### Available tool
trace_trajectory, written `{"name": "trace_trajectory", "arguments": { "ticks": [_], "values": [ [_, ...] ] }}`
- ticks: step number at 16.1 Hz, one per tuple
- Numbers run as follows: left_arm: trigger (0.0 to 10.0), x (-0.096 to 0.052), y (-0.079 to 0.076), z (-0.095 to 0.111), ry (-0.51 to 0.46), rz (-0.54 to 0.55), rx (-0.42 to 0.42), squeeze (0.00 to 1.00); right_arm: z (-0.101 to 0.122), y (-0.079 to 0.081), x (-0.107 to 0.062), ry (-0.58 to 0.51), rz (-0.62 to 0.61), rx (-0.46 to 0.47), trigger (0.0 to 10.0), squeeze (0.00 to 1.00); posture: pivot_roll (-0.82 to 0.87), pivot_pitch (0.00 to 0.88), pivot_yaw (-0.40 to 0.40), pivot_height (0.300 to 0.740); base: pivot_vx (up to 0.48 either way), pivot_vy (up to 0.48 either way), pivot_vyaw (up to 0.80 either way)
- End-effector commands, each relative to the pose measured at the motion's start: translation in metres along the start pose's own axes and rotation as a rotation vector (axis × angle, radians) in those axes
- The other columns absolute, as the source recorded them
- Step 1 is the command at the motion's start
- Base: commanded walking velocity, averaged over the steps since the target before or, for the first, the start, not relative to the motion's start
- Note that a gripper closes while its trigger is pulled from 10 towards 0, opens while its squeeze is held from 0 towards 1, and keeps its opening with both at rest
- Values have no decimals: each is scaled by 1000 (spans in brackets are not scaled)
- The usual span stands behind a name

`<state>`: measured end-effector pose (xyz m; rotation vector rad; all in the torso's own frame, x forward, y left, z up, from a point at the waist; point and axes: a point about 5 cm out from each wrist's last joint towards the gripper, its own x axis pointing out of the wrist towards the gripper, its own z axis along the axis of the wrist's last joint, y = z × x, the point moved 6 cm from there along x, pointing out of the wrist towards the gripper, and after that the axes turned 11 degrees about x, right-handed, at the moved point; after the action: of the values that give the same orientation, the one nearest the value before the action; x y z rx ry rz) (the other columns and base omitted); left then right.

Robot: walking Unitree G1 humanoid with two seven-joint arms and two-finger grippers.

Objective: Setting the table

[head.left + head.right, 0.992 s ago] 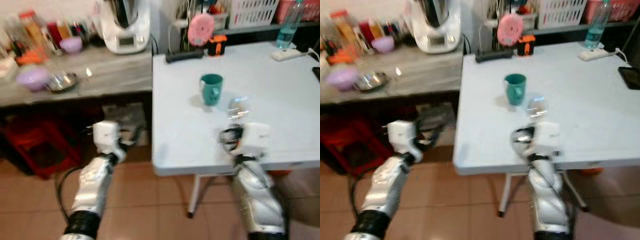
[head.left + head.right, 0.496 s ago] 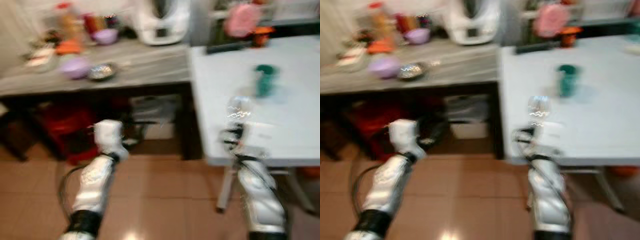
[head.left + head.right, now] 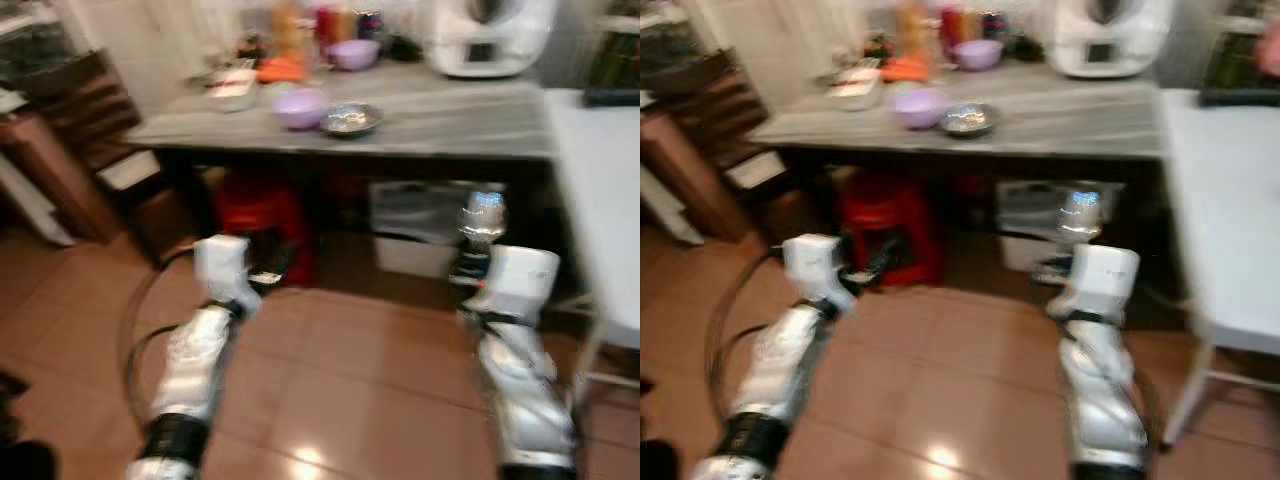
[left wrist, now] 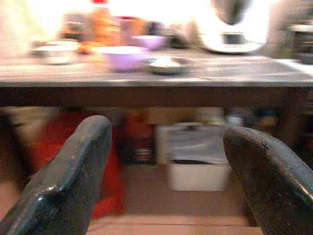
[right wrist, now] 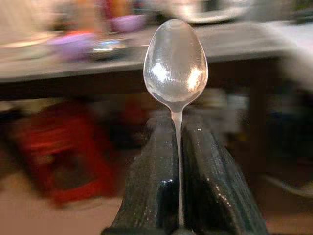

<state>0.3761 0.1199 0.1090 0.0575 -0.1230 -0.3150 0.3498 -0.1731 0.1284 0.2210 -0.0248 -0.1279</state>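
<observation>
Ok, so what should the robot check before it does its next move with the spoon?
1. Spoon clamped in the right gripper: ok, handle pinched between the fingers, bowl upright.
2. Left gripper free: ok, open with nothing between the fingers.
3. White table facing the robot: not ok, it sits off to the right edge.
4. Grey counter with a purple bowl and a metal dish is straight ahead: ok.
5. Sharp view for aiming: not ok, pictures are blurred.

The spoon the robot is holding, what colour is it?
Shiny silver; the spoon shows best in the right wrist view.
</observation>
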Motion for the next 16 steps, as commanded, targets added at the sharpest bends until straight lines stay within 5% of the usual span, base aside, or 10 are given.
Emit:
{"name": "trace_trajectory", "arguments": {
  "ticks": [1,7,16],
  "values": [
    [10000,3,-5,2,-7,-12,2,0,7,-7,2,-22,-19,-5,10000,0,-92,0,152,740,0,480,400],
    [10000,1,-18,4,-21,-98,-14,0,6,-8,2,-22,-24,-5,10000,0,-95,0,152,740,0,131,0],
    [10000,-3,-26,6,-42,-139,-44,0,5,-8,3,-14,-15,2,10000,0,-97,0,144,740,401,0,-158]
  ]
}}
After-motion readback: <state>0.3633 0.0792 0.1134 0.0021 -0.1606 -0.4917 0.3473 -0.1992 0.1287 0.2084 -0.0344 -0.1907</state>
